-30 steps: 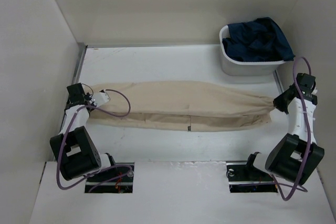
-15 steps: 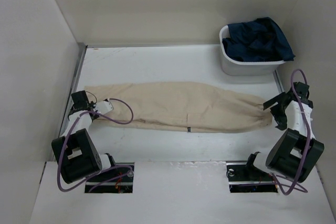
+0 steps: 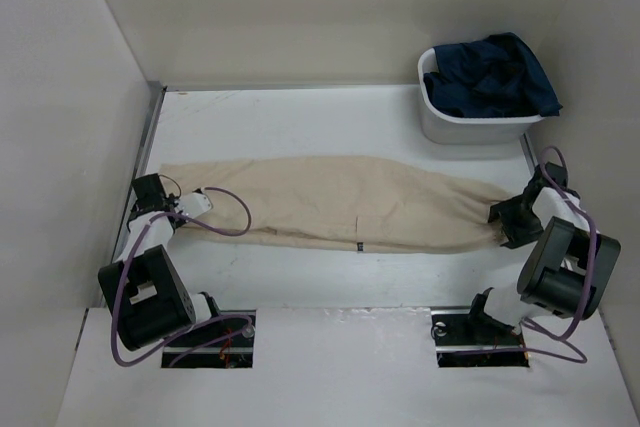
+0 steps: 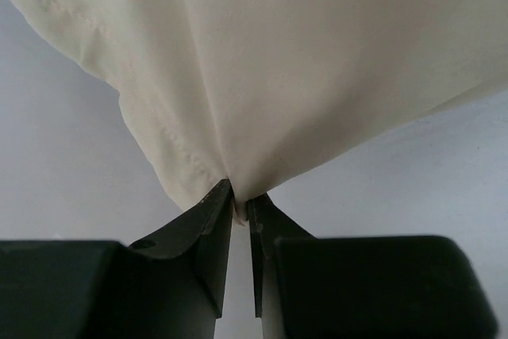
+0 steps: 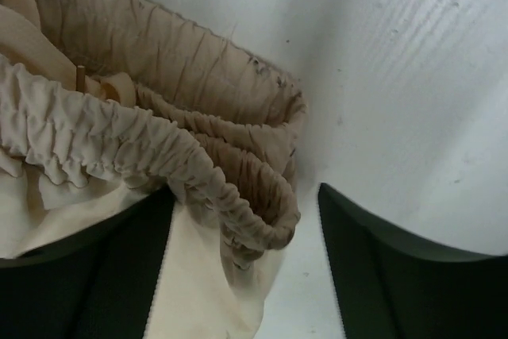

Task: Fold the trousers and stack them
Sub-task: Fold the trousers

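Observation:
Beige trousers (image 3: 340, 203) lie stretched left to right across the white table (image 3: 300, 122). In the left wrist view my left gripper (image 4: 240, 200) is shut on a pinch of the leg-end cloth (image 4: 317, 61); from above it sits at the trousers' left end (image 3: 183, 209). My right gripper (image 3: 500, 219) is at the right end, low over the gathered elastic waistband (image 5: 198, 172). Its jaws (image 5: 242, 232) stand open, with the waistband corner lying loose between the dark fingers (image 5: 381, 267).
A white bin (image 3: 470, 125) holding dark blue garments (image 3: 492, 74) stands at the back right. Side walls close in the table on both sides, and the arm bases (image 3: 145, 297) sit at the near edge.
The trousers have come down flat on the table and shifted nearer. My right gripper has let go of the waistband and opened, then dropped close to it. The left keeps its pinch.

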`<state>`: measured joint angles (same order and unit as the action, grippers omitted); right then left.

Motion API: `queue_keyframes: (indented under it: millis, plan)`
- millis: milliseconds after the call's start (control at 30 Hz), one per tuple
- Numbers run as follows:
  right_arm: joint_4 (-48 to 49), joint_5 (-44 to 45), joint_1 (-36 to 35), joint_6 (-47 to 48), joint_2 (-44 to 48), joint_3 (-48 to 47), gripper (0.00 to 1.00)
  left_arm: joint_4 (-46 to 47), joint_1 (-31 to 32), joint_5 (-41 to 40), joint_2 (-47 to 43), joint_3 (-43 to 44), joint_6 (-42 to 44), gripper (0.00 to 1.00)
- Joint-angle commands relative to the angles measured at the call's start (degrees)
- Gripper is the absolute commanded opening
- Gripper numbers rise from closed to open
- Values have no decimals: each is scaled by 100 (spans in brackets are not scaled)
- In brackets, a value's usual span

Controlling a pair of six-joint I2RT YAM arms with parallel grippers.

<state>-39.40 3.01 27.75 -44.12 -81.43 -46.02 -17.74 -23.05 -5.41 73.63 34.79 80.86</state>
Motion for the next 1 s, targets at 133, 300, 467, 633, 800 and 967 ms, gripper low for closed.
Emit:
queue_keyframes:
  millis: [133, 300, 467, 633, 800, 967]
  plan:
    - [599, 385, -54, 43, -66, -258, 51, 16, -178, -39, 55, 143, 105, 12]
    - [968, 271, -72, 149, -84, -144, 22, -45, -161, -74, -120, 318, 105, 24]
    - [1188, 376, 24, 237, 162, 22, 0, -711, -161, 566, -840, 932, 18, 46]
    - [1382, 385, 253, 518, 566, 172, 0, -2161, -275, 1365, -1166, 1846, -298, 55]
    - [1505, 727, 245, 1000, 1058, 41, 0, -2621, -337, 1947, -904, 2261, -1044, 65]
    - [1514, 1175, 104, 1721, 1629, -302, 0, -1579, 23, 1343, 114, 2217, -2326, 65]
